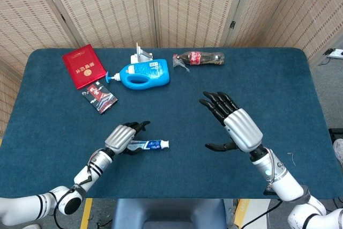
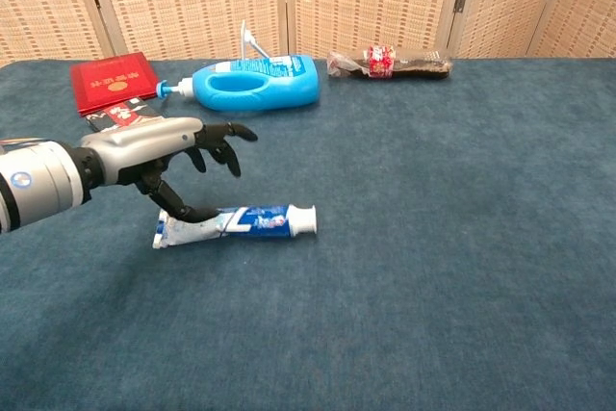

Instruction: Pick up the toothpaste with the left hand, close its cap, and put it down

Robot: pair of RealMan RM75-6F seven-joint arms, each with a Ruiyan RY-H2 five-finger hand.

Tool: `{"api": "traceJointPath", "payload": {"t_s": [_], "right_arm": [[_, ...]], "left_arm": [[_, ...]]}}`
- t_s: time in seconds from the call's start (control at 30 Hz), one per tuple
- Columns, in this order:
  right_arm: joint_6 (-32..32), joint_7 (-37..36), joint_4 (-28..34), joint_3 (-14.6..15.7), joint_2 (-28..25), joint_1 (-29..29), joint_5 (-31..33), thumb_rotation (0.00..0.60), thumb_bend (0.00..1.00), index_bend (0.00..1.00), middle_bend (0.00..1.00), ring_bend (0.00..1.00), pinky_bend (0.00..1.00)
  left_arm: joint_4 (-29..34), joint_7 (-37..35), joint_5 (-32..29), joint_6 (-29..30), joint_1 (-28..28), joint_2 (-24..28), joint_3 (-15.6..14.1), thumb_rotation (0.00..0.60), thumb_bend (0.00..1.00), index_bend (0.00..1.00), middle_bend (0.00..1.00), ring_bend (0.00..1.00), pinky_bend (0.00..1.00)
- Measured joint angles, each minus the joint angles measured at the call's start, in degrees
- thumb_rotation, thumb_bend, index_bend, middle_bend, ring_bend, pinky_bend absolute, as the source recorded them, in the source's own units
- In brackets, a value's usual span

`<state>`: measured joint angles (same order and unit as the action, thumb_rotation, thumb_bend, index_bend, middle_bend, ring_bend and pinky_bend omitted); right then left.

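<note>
At the far left of the table (image 1: 48,132) lies a red booklet (image 1: 83,66), with a small dark packet (image 1: 100,97) just in front of it. Nearer the front edge, the left hand (image 2: 159,151) hovers over the tail of the toothpaste (image 2: 236,222), fingers spread and holding nothing; from the chest view the thumb may just touch the crimped end, though I cannot be sure. The tube lies flat on the cloth, white cap (image 2: 303,220) pointing right and apparently shut.

That tube looks light and soft, its tail end already squeezed flatter, so it would dent under a hard pinch; the stiffer shoulder by the cap or the fuller middle seems the safest place to take it. Its glossy skin could slip in smooth fingers.

Further back, a blue detergent bottle (image 1: 144,73) lies on its side, opaque, so its fill is hidden. Beside it to the right, a plastic cola bottle (image 1: 199,58) also lies down and looks partly full.

On the right, the right hand (image 1: 236,127) hangs well apart from the tube, open and empty.
</note>
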<state>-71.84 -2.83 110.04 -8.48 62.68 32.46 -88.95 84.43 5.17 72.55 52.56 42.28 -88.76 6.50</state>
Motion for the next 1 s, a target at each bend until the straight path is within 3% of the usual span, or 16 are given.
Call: {"api": "traceJointPath", "payload": {"t_s": [0.17,0.23,0.3,0.37,0.47,0.73,1.0], "right_arm": [[0.3,-0.1,-0.2,0.6,-2.1,-1.0,0.4,0.006,0.00,0.00,0.00,0.00,0.00],[0.6,0.2,-0.3,1.2,-3.7,-1.7,0.7,0.046,0.00,0.00,0.00,0.00,0.00],[0.4,1.5,-0.5,1.9,-5.1,-2.8,1.2,0.145,0.00,0.00,0.00,0.00,0.00],[0.1,3.2,-0.7,2.6,-6.2,-4.2,1.7,0.320,0.00,0.00,0.00,0.00,0.00],[-0.5,4.8,-1.3,4.3,-8.2,-6.9,2.7,0.504,0.00,0.00,0.00,0.00,0.00],[-4.5,4.8,-4.9,7.6,-9.2,-13.2,3.4,0.599,0.00,0.00,0.00,0.00,0.00],[-12.6,1.7,-10.2,10.1,-6.6,-20.5,0.2,0.600,0.00,0.00,0.00,0.00,0.00]], "left_arm": [[2.6,-0.4,-0.3,2.6,-1.4,2.6,0.9,0.600,0.29,0.02,0.16,0.13,0.18],[3.8,-0.7,-0.1,4.6,-2.4,4.2,1.2,0.600,0.29,0.05,0.18,0.16,0.19],[4.9,-0.8,0.0,6.7,-3.6,5.8,1.5,0.600,0.29,0.09,0.20,0.18,0.20],[6.0,-0.6,0.0,9.2,-5.1,8.1,1.7,0.600,0.29,0.12,0.22,0.19,0.20],[6.7,0.8,0.0,12.9,-7.6,11.2,1.7,0.600,0.29,0.16,0.25,0.20,0.20],[7.6,2.1,-0.4,21.7,-15.3,16.7,0.8,0.600,0.30,0.22,0.28,0.23,0.20],[8.8,1.2,2.0,30.7,-23.2,19.0,-1.7,0.600,0.30,0.23,0.29,0.24,0.20]]}}
